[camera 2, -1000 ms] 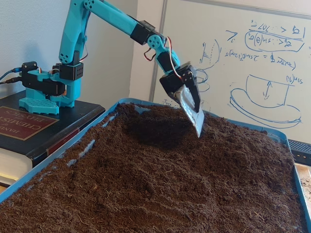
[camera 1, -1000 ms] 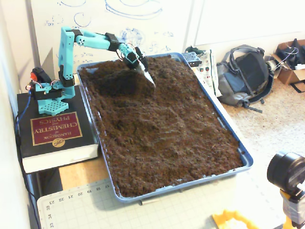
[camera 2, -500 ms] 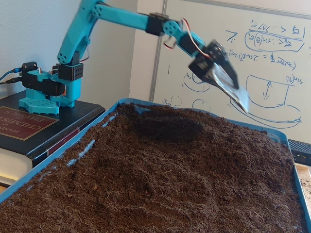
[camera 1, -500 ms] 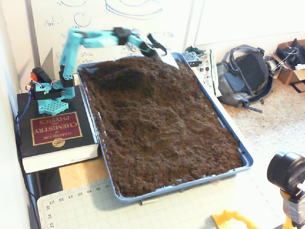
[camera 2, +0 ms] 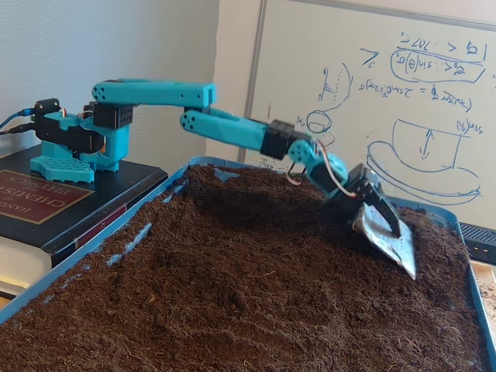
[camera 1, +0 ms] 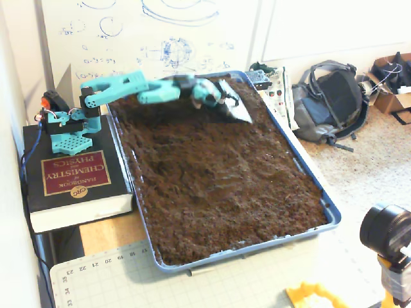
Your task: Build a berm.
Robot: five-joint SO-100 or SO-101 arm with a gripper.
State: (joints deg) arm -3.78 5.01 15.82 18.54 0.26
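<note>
Arm stretched low across the far end of the blue tray (camera 1: pixel 329 212), gripper (camera 2: pixel 385 232) carrying a flat metal blade (camera 1: pixel 239 111) whose tip sits at or just above the soil (camera 1: pixel 218 179) near the far right edge. Whether the jaws are pinched on that blade or it is bolted on, I cannot tell. No clear berm yet, as I read it: the surface looks lumpy but mostly level, with a dug-out hollow toward the far left in both fixed views. To do this well, bite the blade shallowly, keep it tilted, drag toward one line and pile repeated passes there, without spilling over the rim.
</note>
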